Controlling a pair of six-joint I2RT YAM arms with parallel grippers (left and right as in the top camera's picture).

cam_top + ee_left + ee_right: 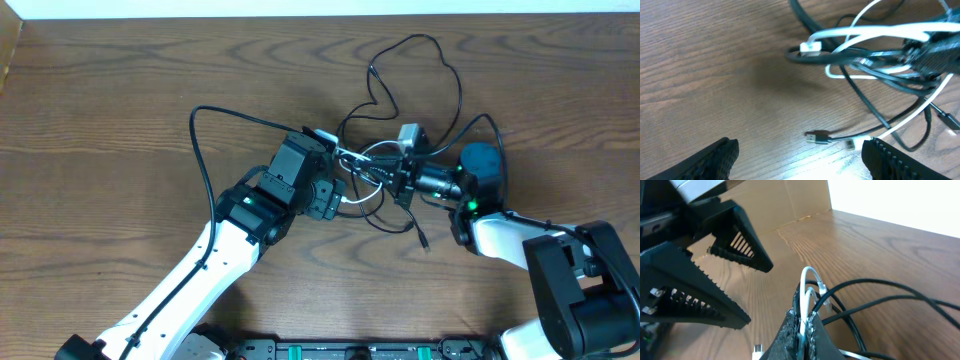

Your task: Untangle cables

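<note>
The cables (380, 175) lie in a tangle at the table's middle: black cords loop toward the far edge (410, 60). My right gripper (388, 180) is shut on the white cable (810, 280), with black cords (875, 305) running beside its fingers (802, 330). My left gripper (342, 188) is open and empty, just left of the tangle. In the left wrist view its fingers (800, 160) straddle bare table near a black USB plug (816, 137) and a white plug (850, 145). Another white plug (810, 48) hangs at the knot.
A loose black plug end (424, 240) lies toward the front. Cardboard (765, 205) stands beyond the table's left end. The table's far edge (300, 18) runs along the top.
</note>
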